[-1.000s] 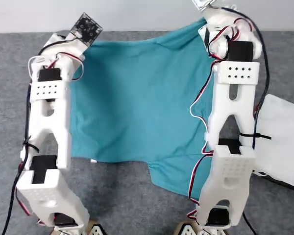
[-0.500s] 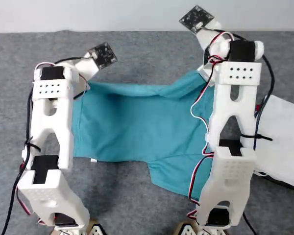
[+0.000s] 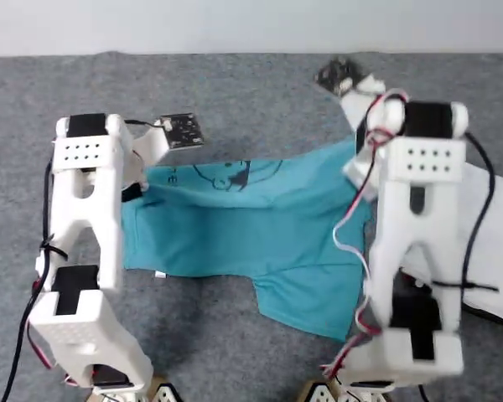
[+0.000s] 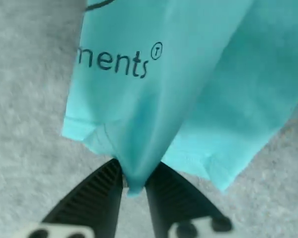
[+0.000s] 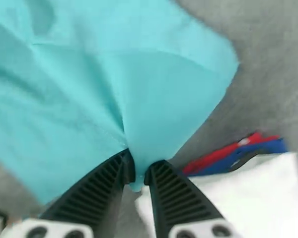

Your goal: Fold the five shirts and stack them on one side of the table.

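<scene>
Teal shirt (image 3: 243, 230), part-folded on the table (image 3: 235, 92), edge clamped in my left pincer (image 4: 134, 178) and right pincer (image 5: 139, 172); I should lay both corners level onto the near hem before releasing.

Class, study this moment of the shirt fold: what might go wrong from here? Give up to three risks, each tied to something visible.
1. The left gripper and right gripper each pinch only a small bunch of the teal shirt; it may slip free.
2. The white shirt lies close to the right gripper; the teal cloth may drag across it.
3. A sleeve juts out at the near edge, so the fold may end uneven.
</scene>
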You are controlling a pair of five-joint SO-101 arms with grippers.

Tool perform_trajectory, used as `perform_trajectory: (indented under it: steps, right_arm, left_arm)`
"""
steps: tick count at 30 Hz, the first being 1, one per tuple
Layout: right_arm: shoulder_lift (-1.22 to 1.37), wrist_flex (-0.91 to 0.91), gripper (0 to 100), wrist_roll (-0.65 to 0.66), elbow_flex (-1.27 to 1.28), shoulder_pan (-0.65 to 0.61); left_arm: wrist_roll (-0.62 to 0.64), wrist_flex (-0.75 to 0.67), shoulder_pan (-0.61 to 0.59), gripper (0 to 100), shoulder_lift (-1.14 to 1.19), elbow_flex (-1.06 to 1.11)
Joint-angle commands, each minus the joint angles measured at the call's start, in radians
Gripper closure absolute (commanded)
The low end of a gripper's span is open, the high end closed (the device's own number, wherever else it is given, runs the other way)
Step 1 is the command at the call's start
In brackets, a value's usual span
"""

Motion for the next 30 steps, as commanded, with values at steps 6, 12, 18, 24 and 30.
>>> perform_trajectory:
  steps: [6, 12, 18, 24, 30]
  right_arm:
    - [-0.277, 0.039, 98.9, -0.006, 0.44, 0.007]
    - [-0.39, 0.039, 98.9, -0.006, 0.694, -0.038]
    - [-0.475, 0.036, 98.9, -0.006, 0.858, -0.09]
    - [-0.518, 0.038, 98.9, 0.0, 0.895, -0.093]
    - [-0.521, 0.038, 98.9, 0.002, 0.896, -0.203]
  left_arm:
    - [-0.026, 0.025, -0.043, 99, -0.017, 0.002]
    - [-0.049, 0.026, -0.046, 99, -0.02, 0.099]
    - [-0.072, 0.064, -0.048, 99, -0.029, 0.147]
    - [-0.072, 0.083, -0.048, 99, -0.029, 0.15]
    - [-0.072, 0.083, -0.048, 99, -0.028, 0.15]
